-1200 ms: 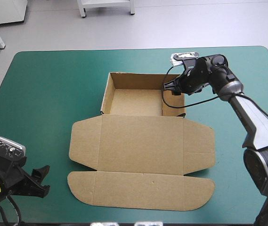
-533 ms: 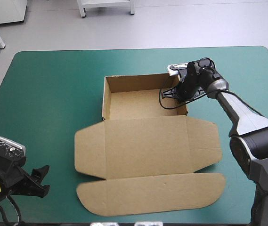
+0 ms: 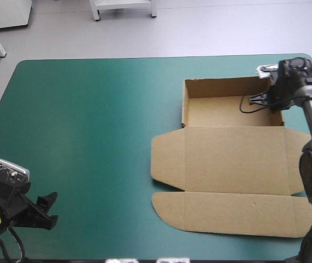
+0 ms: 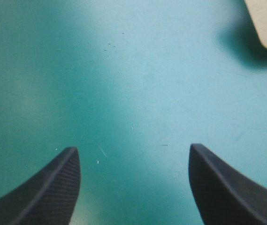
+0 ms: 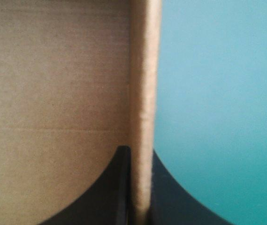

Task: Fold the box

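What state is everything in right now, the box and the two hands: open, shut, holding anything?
box: open tray, walls raised, lid lying flat on the teal-green cover.
right hand: shut on the box, on the tray wall nearest the table's right edge.
left hand: open, empty, over bare cover.

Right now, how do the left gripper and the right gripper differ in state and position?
The left gripper is open over bare teal-green cover; the right gripper is shut on the box, pinching its raised side wall. The left gripper sits by the cover's near left corner, apart from the box; the right gripper is at the box's far right corner. Both have black fin-shaped fingers.
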